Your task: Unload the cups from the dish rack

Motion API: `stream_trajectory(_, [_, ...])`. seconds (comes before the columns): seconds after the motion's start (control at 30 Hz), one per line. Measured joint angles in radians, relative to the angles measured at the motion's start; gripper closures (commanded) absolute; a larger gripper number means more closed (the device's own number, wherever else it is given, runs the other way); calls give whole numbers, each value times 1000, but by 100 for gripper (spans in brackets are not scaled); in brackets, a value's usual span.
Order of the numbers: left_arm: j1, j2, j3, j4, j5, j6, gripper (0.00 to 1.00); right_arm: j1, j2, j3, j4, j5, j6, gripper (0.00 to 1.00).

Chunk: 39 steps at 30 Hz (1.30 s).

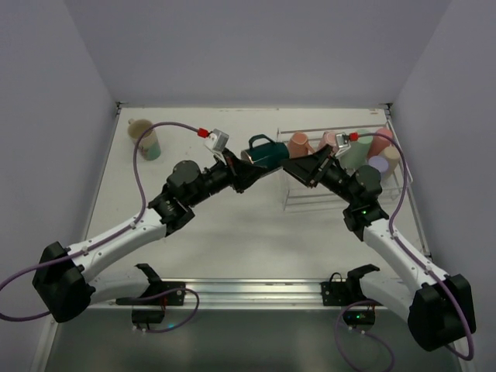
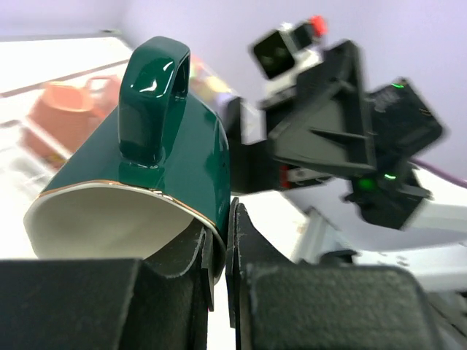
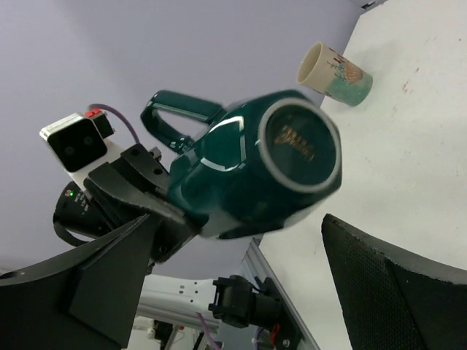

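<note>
A dark green mug (image 1: 263, 150) hangs on its side in mid-air between the two arms, handle up. My left gripper (image 1: 248, 166) is shut on its rim wall, one finger inside the cream mouth and one outside (image 2: 219, 248). The mug (image 2: 160, 153) takes up the left part of the left wrist view. My right gripper (image 1: 293, 164) stands open just right of the mug's base (image 3: 255, 168), its wide-apart fingers (image 3: 394, 284) not touching it. The dish rack (image 1: 310, 198) holds salmon (image 1: 301, 143), pink (image 1: 329, 140), mint green (image 1: 356, 153) and lavender (image 1: 377, 165) cups.
A cream and green tumbler (image 1: 145, 139) stands at the table's far left corner, and shows lying sideways in the right wrist view (image 3: 334, 73). White walls close the table's back and sides. The arms' mounting rail (image 1: 248, 291) runs along the near edge.
</note>
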Motion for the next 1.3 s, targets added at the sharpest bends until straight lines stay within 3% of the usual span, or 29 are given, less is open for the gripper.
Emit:
stream_trajectory(0.23, [26, 13, 206, -418, -266, 184, 100, 0, -3, -8, -23, -7, -24, 1])
stream_trajectory(0.6, [294, 335, 736, -1022, -375, 355, 100, 13, -145, 31, -396, 121, -306, 1])
stream_trajectory(0.93, [484, 641, 839, -1226, -343, 424, 100, 42, -185, 53, -550, 185, -462, 1])
stream_trajectory(1.3, [539, 874, 1064, -1307, -333, 467, 100, 46, -185, 53, -591, 184, -513, 1])
